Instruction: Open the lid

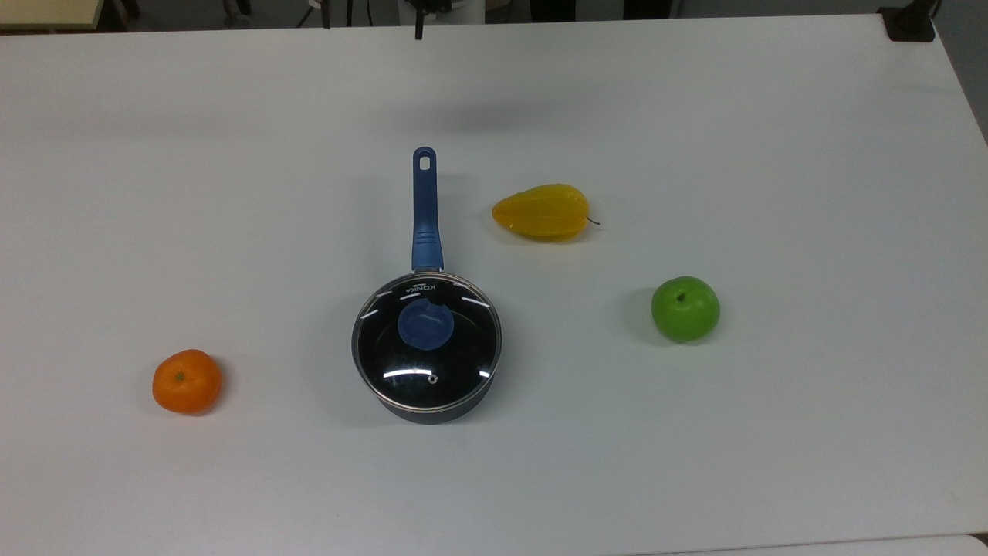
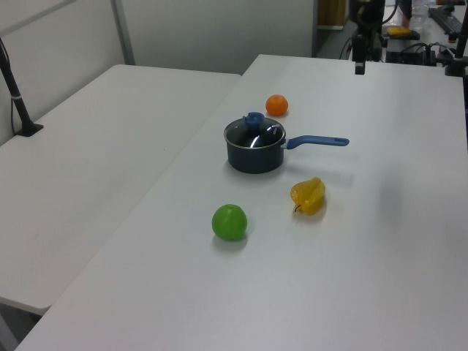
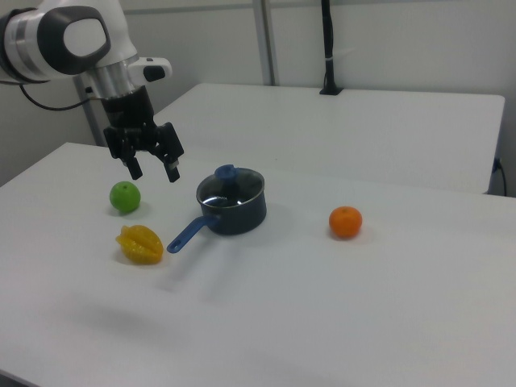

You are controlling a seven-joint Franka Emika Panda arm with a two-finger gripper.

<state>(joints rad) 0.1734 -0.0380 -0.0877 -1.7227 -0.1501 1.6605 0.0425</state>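
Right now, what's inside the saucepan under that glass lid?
Through the lid, seated on the saucepan, the top view shows only a dark interior with no visible contents. The blue knob and glare streaks cover part of the inside, so something small could be hidden.

In the left view, the lid (image 2: 254, 132) sat closed on the black saucepan (image 2: 254, 155), whose blue handle (image 2: 316, 141) pointed right. An orange (image 2: 276, 105) lay just beyond the pan. Nearer, a green apple (image 2: 229, 221) and a yellow starfruit (image 2: 308, 195) rested apart on the white table (image 2: 380, 256).
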